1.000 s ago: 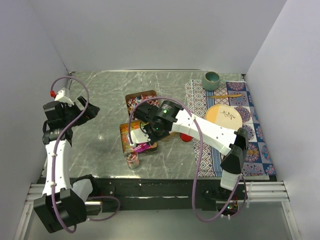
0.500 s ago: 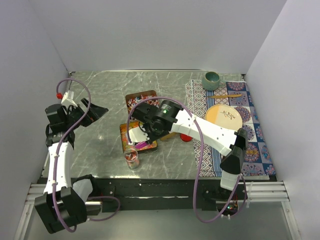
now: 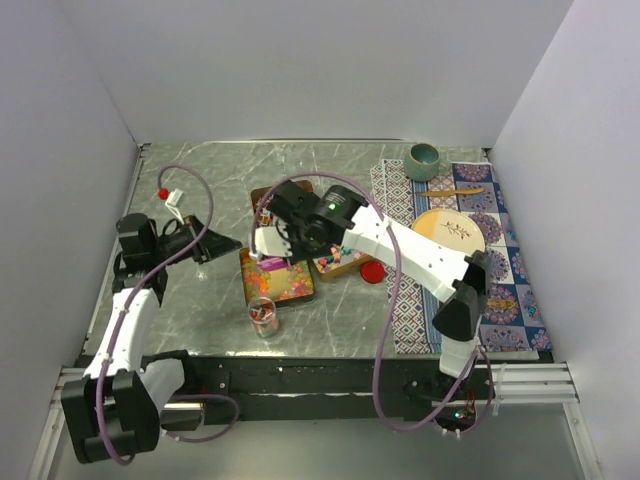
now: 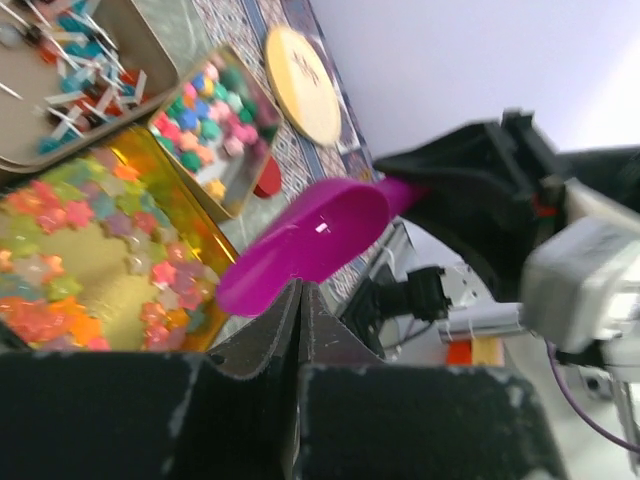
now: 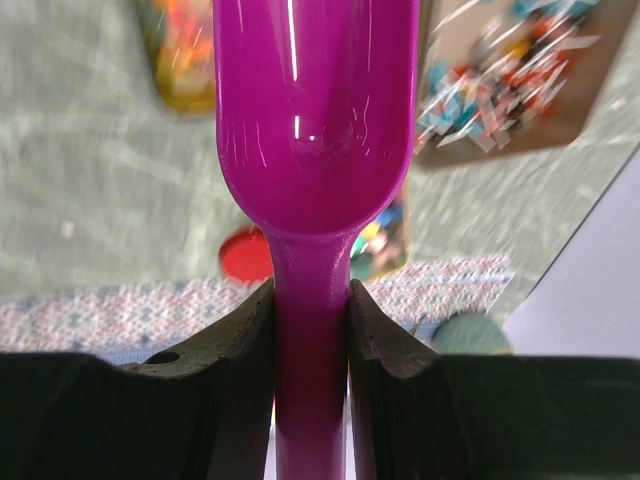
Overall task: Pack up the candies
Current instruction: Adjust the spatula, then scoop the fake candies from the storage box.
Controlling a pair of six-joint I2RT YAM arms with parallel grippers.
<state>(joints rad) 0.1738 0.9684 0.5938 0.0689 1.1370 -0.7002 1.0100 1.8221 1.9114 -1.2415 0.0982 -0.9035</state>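
Grey marble table [image 3: 200, 190], white walls all round. Candies [image 3: 290, 282] sit in 3 open tins [image 3: 247, 285] mid-table: jelly bits [image 4: 40, 320] in the near gold one, pastel balls [image 4: 215, 110] in a small tin to its right, wrapped pcs [image 4: 70, 60] in the far one. R gripper [image 5: 310, 300] is clamped on the handle of a purple scoop [image 5: 315, 120], up over the gold tin. L gripper [image 4: 300, 300] is pinched closed w/ nothing in it, left of the tins. Small glass [image 3: 263, 316] w/ reddish bits stands at the near edge, red lid [image 3: 372, 270] right of the tins
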